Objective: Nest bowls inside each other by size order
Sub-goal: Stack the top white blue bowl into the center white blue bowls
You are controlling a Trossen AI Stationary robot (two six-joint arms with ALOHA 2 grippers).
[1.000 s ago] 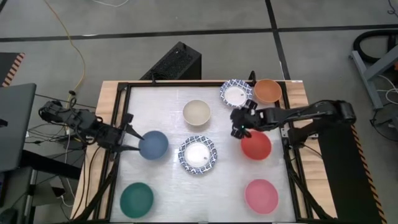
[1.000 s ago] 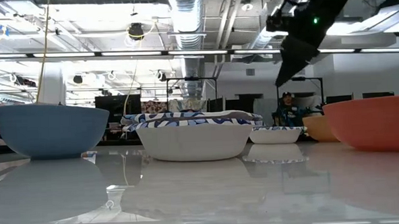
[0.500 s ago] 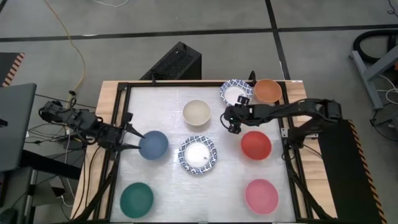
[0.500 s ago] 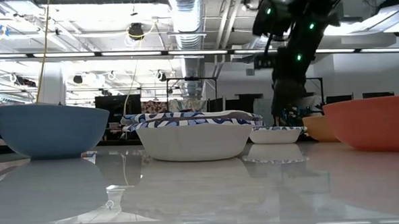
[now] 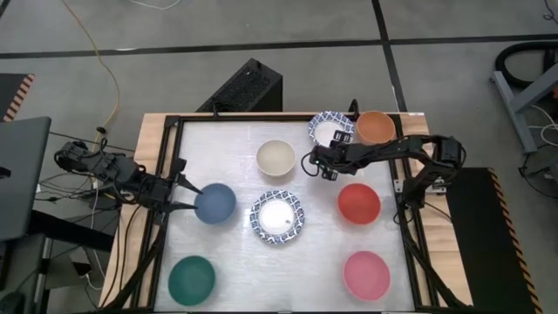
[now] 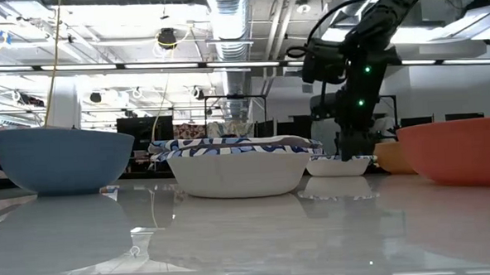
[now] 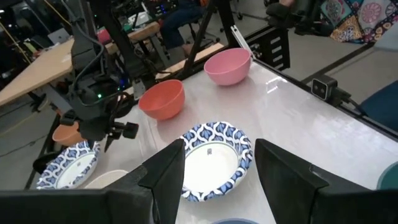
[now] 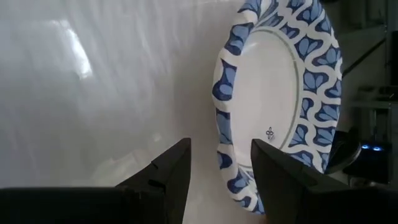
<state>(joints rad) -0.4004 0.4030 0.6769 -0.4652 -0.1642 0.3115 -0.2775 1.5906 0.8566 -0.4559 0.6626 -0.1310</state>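
Note:
Eight bowls sit apart on the white table: a blue-and-white one [image 5: 330, 129] and an orange one [image 5: 376, 127] at the far right, cream [image 5: 275, 158], slate-blue [image 5: 215, 203], a second blue-and-white one [image 5: 278, 217] in the middle, red [image 5: 359, 203], dark green [image 5: 192, 279] and pink [image 5: 366, 274]. My right gripper [image 5: 319, 162] is open, low at the near-left side of the far blue-and-white bowl [image 8: 273, 106]. Its fingers stand on either side of the bowl's rim [image 8: 222, 134]. My left gripper [image 5: 185, 197] waits open, raised beside the slate-blue bowl's left side.
A black frame [image 5: 170, 157] runs round the tabletop. The orange bowl stands close to the right of the far blue-and-white bowl, the cream bowl to the left of my right gripper. Bare table lies between the cream and red bowls.
My right gripper has swung from above the red bowl toward the table's far and left edges, come down and turned. It now sits low at the far blue-and-white bowl's rim. No bowl has moved.

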